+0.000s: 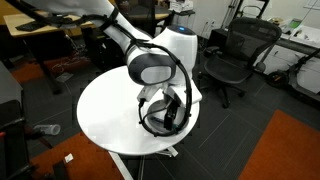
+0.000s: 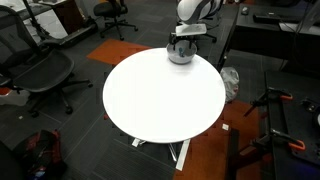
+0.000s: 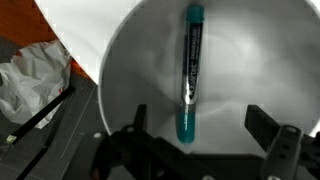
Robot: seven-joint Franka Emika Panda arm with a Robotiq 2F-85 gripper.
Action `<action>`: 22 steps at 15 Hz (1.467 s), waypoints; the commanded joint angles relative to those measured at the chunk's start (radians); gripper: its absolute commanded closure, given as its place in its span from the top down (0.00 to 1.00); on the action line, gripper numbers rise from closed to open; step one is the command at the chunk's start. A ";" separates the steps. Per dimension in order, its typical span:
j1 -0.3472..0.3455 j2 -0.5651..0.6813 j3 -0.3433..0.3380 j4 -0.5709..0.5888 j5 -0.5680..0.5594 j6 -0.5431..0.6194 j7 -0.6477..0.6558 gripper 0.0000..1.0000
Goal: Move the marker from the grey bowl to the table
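White table (image 2: 150, 100) carries the grey bowl (image 3: 250, 60), marker (image 3: 190, 70) inside, apparently untouched beneath the wide-open gripper (image 3: 200, 122).

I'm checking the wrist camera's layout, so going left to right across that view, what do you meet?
Crumpled white material → table → gripper finger → marker → second gripper finger.

We see small white print along the marker (image 3: 190, 60) at upper centre, too blurred to read.
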 commanded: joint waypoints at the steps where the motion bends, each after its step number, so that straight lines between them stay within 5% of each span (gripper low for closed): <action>1: -0.010 0.032 0.001 0.056 0.031 -0.038 -0.023 1.00; 3: -0.013 0.041 0.003 0.067 0.033 -0.043 -0.025 1.00; 5: -0.013 0.050 0.003 0.075 0.032 -0.048 -0.025 0.74; 15: -0.014 0.070 0.005 0.090 0.034 -0.063 -0.027 0.00; 22: 0.044 -0.038 -0.019 -0.008 -0.002 -0.047 -0.018 0.05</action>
